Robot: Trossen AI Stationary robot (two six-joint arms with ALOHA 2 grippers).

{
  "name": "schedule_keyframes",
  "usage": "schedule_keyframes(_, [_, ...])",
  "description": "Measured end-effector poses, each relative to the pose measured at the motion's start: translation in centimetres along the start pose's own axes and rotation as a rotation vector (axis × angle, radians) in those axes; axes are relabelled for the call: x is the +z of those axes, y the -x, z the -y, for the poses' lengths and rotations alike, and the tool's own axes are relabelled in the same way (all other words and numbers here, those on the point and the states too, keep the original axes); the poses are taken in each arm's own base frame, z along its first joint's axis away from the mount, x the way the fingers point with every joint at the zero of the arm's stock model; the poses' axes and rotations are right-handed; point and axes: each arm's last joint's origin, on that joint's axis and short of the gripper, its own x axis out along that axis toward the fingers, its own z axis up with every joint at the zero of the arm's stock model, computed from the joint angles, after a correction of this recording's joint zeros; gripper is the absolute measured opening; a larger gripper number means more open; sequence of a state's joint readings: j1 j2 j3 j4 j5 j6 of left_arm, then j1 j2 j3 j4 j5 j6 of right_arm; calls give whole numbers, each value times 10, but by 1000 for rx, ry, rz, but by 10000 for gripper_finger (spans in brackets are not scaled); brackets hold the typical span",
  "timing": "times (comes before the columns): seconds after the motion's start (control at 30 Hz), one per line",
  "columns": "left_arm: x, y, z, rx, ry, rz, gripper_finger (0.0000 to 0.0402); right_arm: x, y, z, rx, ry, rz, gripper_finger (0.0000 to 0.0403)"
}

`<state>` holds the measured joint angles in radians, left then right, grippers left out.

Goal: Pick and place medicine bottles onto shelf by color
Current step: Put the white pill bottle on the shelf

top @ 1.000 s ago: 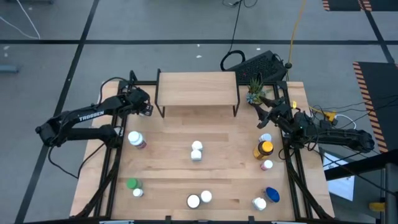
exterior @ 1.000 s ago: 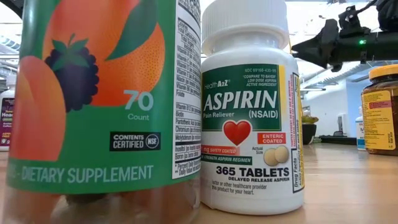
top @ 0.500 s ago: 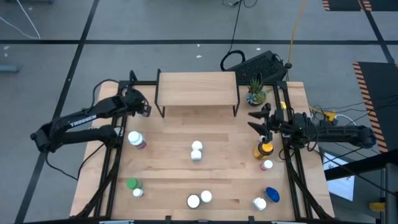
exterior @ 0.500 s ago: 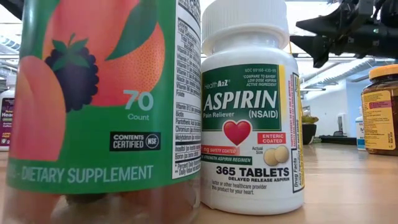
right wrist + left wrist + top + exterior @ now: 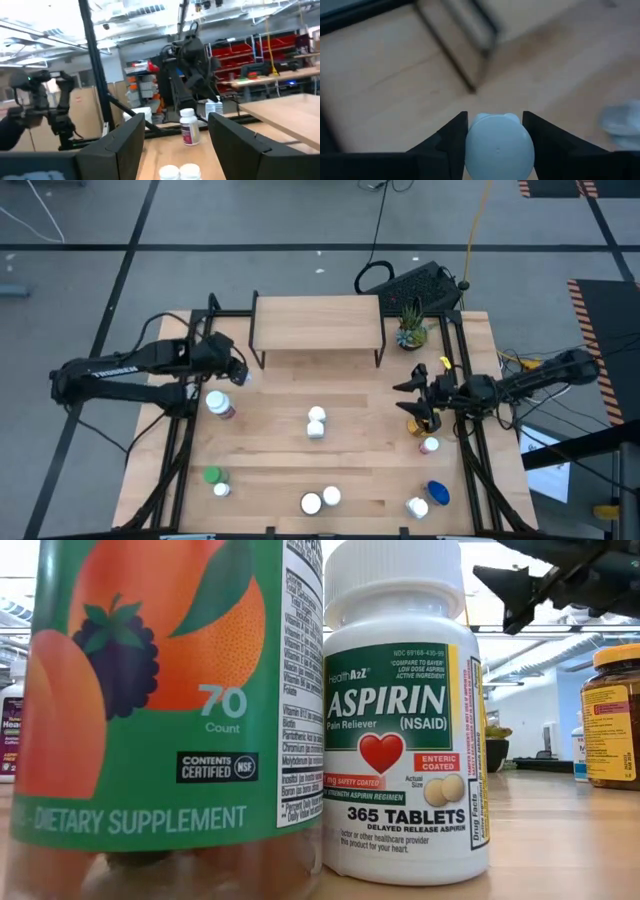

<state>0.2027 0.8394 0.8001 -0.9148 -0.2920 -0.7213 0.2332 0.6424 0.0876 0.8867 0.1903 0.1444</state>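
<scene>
The left gripper (image 5: pixel 236 372), its jaws clenched on a white-capped bottle (image 5: pixel 499 146), hangs just off the shelf's (image 5: pixel 316 322) left front leg; the right gripper (image 5: pixel 412 396) waits, jaws spread, by the surface's right edge.

1. The worktop (image 5: pixel 360 440) is light wood with visible plank grain and a smooth, satin finish.
2. The shelf (image 5: pixel 316 322) has a pale wood board of the same look, on thin matt black metal legs.
3. The aspirin bottle (image 5: pixel 400 720) is smooth white plastic with a ribbed cap and a glossy printed paper label.
4. The supplement bottle (image 5: pixel 165 710) is clear glossy plastic under a shiny green and orange label.
5. The amber bottle (image 5: pixel 612 715) is translucent brown plastic with a yellow cap.
6. The left pincer (image 5: pixel 495 137) has matt black plastic fingers against a smooth, pale, faintly glossy cap (image 5: pixel 499 147).
7. The right pincer (image 5: pixel 175 132) shows the same matt black finish.
</scene>
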Motion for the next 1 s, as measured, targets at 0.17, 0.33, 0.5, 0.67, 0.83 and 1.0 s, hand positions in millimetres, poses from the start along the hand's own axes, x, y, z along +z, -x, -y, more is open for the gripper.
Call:
schedule_keyframes(0.17, [0,17,26,-116,-13,90,179,1,-13,-5,-167,149,-75,212])
schedule_keyframes(0.33, [11,17,54,-230,-6,255,189,14,-50,-14,-273,394,-240,213])
schedule_keyframes(0.5, [28,1,88,-349,35,405,172,19,-98,-20,-349,685,-345,231])
schedule_keyframes(0.67, [38,-19,110,-389,0,493,181,17,-135,-14,-500,796,-330,268])
schedule_keyframes(0.83, [48,-35,119,-386,10,564,189,6,-158,-13,-422,805,-317,305])
schedule_keyframes(1.0, [55,-42,123,-362,21,656,178,-4,-180,-6,-441,881,-345,328])
